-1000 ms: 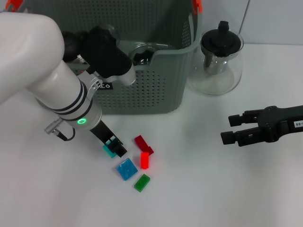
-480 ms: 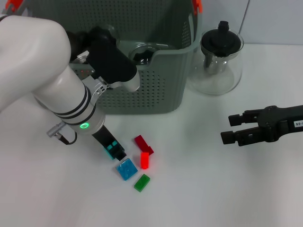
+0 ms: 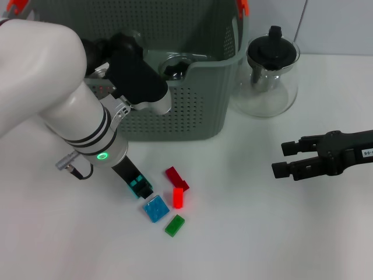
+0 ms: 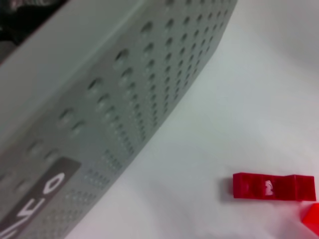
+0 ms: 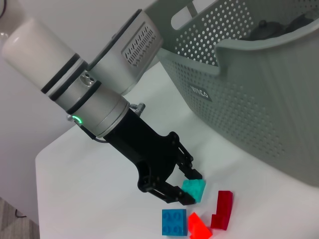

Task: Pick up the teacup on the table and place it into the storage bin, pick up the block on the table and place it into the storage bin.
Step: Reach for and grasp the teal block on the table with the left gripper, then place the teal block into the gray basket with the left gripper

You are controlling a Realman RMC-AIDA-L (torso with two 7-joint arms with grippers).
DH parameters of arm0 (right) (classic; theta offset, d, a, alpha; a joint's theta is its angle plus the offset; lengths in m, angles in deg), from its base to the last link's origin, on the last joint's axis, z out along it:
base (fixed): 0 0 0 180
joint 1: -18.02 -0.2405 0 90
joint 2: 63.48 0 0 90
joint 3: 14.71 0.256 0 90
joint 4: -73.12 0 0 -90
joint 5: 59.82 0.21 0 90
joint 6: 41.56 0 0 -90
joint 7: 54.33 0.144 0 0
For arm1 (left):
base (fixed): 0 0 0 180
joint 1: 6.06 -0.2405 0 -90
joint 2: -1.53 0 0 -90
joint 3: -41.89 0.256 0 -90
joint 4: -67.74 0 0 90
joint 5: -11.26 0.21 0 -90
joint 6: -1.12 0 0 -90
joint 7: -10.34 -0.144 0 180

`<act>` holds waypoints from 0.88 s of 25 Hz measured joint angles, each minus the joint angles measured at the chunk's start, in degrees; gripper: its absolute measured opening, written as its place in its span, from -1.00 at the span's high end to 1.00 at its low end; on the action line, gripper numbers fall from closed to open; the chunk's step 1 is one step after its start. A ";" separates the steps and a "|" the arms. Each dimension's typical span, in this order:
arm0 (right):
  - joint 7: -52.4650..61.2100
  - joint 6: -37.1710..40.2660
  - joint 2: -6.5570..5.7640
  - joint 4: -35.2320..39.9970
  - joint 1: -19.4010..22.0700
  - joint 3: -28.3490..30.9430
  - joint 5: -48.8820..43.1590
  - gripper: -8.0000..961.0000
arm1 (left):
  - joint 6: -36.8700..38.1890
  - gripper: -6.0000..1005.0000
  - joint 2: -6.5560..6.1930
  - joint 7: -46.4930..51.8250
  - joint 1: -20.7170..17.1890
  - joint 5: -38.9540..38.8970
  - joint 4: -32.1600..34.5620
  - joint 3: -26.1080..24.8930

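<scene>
Left gripper (image 3: pixel 140 186) is angled down from the storage bin (image 3: pixel 175 111) side, fingers (image 5: pixel 183 199) pinching the teal block (image 5: pixel 194 189) right at the worktop (image 3: pixel 245 233). Can't really tell its long axis. It sits just beside the blue block (image 3: pixel 156 208). Right gripper (image 3: pixel 284 158) hovers off to the side, fingers spread.

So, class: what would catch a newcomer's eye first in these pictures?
The big white left arm, its left gripper closed on a teal block on the table in front of the grey storage bin. Next, the bright loose blocks beside it: blue, red, green. The right gripper waits open near the glass teapot.
</scene>
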 joint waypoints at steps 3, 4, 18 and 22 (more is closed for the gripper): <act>0.00 0.00 0.00 0.00 0.00 0.00 0.01 -0.97 | 1.08 0.13 -0.03 0.00 -1.02 0.07 2.26 -0.02; 0.00 0.01 0.00 0.00 0.00 0.00 0.03 -0.97 | 1.69 0.14 -0.05 0.01 -1.81 0.07 4.25 -0.19; 0.01 0.34 -0.09 0.11 0.09 0.55 0.10 -0.97 | 24.84 0.19 -1.54 -9.73 -7.87 -25.74 44.64 -30.41; 0.00 0.53 -0.10 0.09 0.10 0.64 0.09 -0.97 | 18.17 0.19 -4.00 -8.83 -1.87 -20.58 38.64 -33.01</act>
